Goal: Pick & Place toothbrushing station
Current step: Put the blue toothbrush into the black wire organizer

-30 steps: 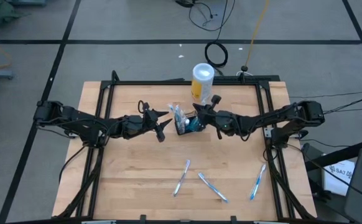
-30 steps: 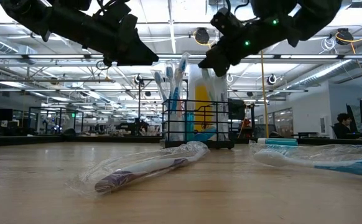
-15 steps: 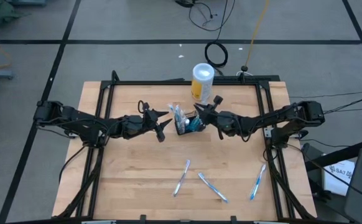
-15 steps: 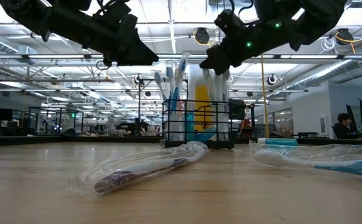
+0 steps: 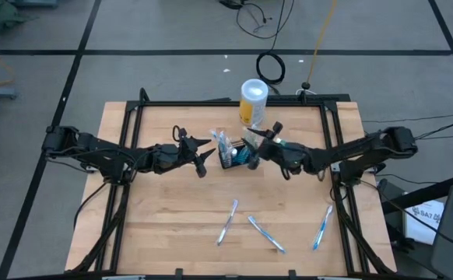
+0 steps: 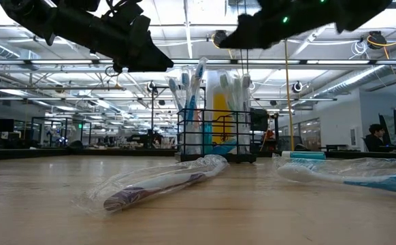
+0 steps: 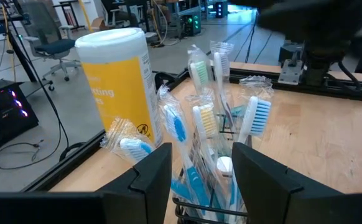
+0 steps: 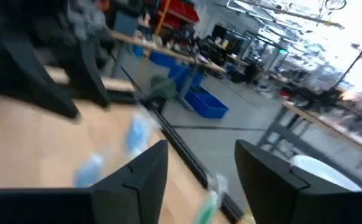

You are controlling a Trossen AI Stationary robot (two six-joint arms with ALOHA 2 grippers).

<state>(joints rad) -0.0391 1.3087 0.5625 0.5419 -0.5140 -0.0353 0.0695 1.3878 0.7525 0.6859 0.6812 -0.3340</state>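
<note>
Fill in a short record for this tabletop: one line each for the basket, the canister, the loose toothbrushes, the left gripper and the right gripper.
basket: black wire-mesh basket at table centre, wrapped toothbrushes standing in it
canister: white-and-yellow canister behind the basket, upright
loose toothbrushes: three wrapped toothbrushes lying flat near the front edge
left gripper: left gripper open, beside the basket, holding nothing
right gripper: right gripper open, raised on the basket's other side, holding nothing

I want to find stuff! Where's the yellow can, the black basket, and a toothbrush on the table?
yellow canister (image 5: 253,102), high view, white lid.
black basket (image 6: 215,133), low view, front mesh wall.
wrapped toothbrush (image 5: 226,222), high view, middle of handle.
</note>
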